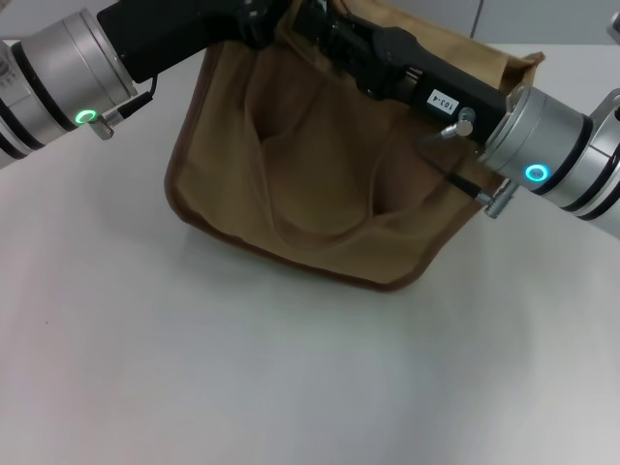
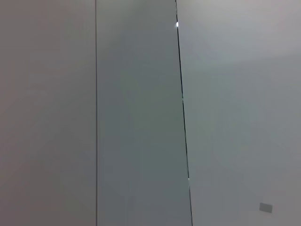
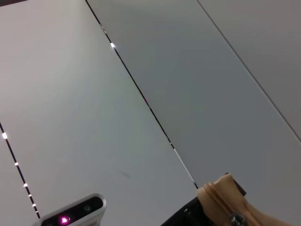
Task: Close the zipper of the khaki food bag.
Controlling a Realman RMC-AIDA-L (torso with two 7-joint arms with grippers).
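While I watch the head view, this is what I read off the rig.

Bag: the khaki food bag (image 1: pixel 320 184) stands on the white tabletop (image 1: pixel 291 378), in the far middle of my view, its front face with the looped handles turned toward me.
Long axis: the bag's top edge runs from my left toward my right, drifting a little nearer on the right; its bottom edge slants the same way.
Zipper: from the head view I cannot see it, because both arms cross the top edge. In the right wrist view a short end of the zipper (image 3: pixel 225 200) shows, khaki tape bunched with a small metal piece at its lower end.
Left claw: its arm comes in from the upper left and ends over the bag's top left corner; the claw itself is cut off, and I cannot tell whether it is apart or together.
Right claw: its arm lies along the bag's top edge from the right; the fingers are hidden, so I cannot tell its state.
Left wrist view: plain grey wall panels only.
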